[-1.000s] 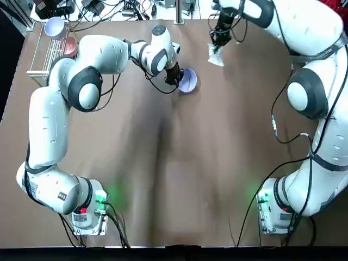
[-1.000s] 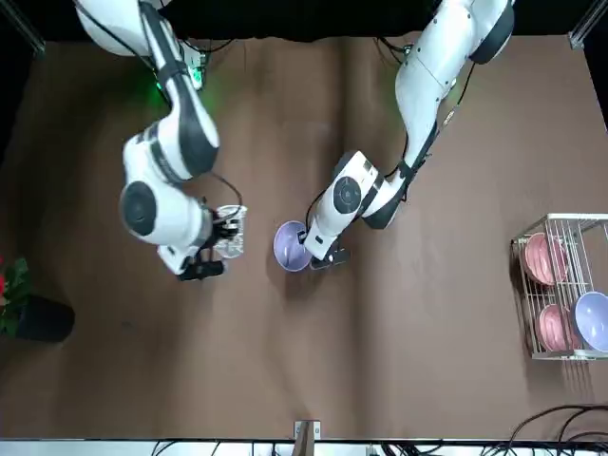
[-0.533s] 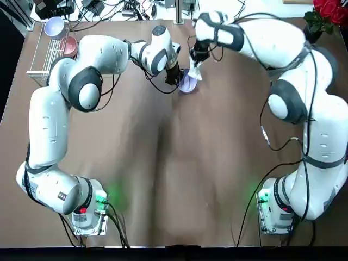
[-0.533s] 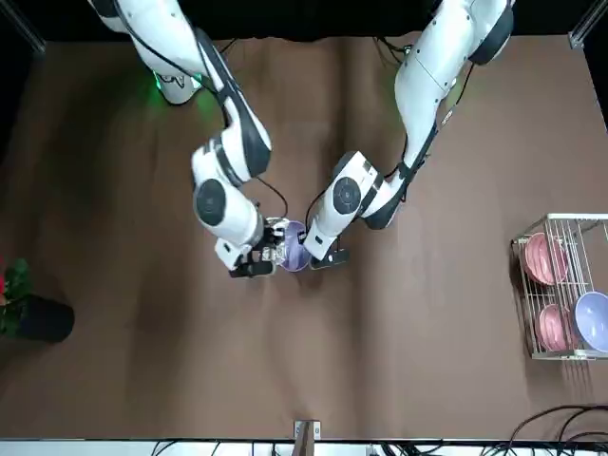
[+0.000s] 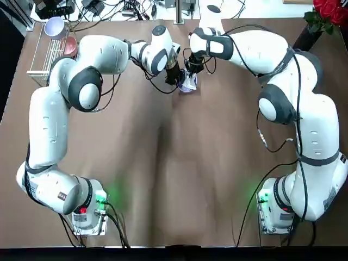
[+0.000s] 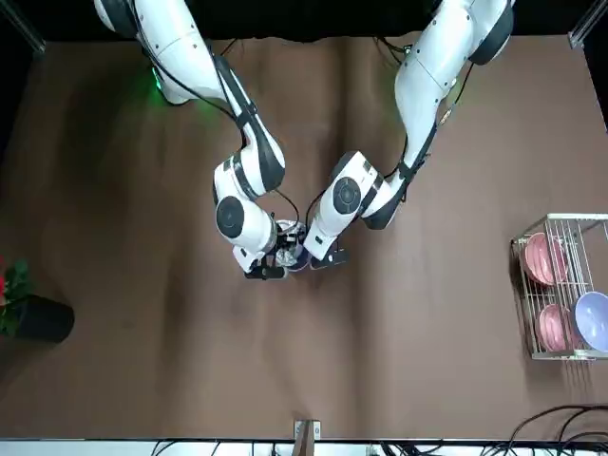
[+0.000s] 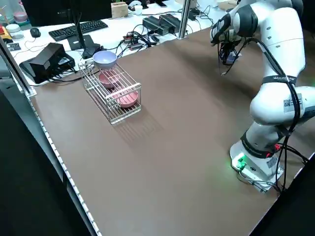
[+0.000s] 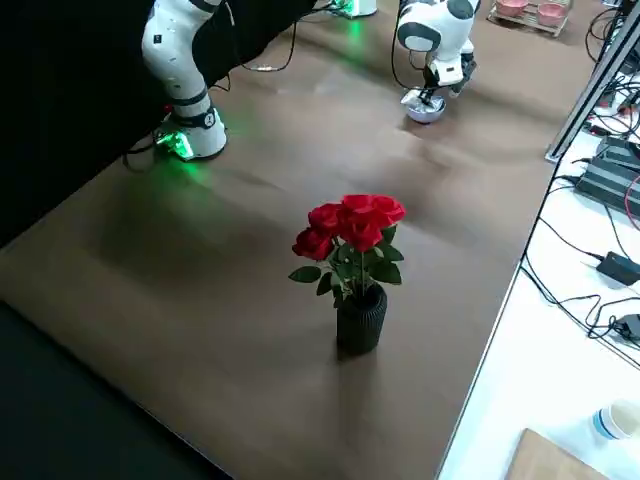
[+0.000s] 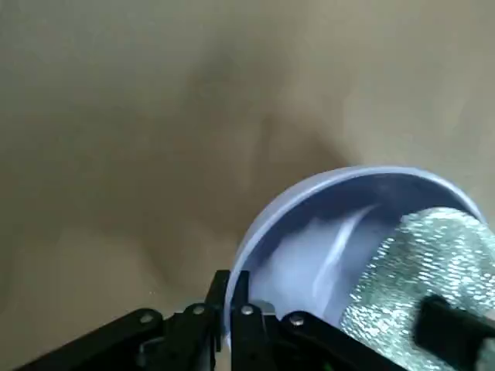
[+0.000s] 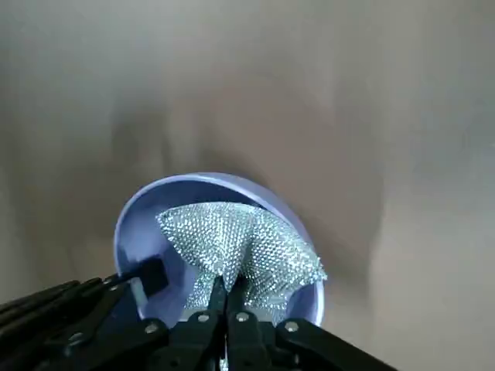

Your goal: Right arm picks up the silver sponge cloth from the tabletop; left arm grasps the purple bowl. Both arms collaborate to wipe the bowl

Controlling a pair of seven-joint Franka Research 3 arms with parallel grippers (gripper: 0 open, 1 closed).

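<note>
The purple bowl (image 5: 187,87) stands on the brown table at the far middle, its pale inside showing in the left wrist view (image 9: 309,224). My left gripper (image 5: 174,78) is shut on the bowl's rim, one finger inside and one outside (image 9: 230,309). My right gripper (image 5: 190,69) reaches down into the bowl from the other side and is shut on the silver sponge cloth (image 10: 240,247). The cloth lies against the bowl's inner wall (image 9: 418,255). In the front view both grippers meet at the bowl (image 6: 294,252).
A wire rack (image 5: 38,57) at the far left corner holds pink bowls and another purple bowl (image 6: 591,318). A dark vase of red roses (image 8: 360,255) stands near the far right edge. Cables lie beyond the table's far edge.
My right arm swung left across the far side of the table with the cloth and lowered it into the bowl. The left arm and the bowl stayed still.
</note>
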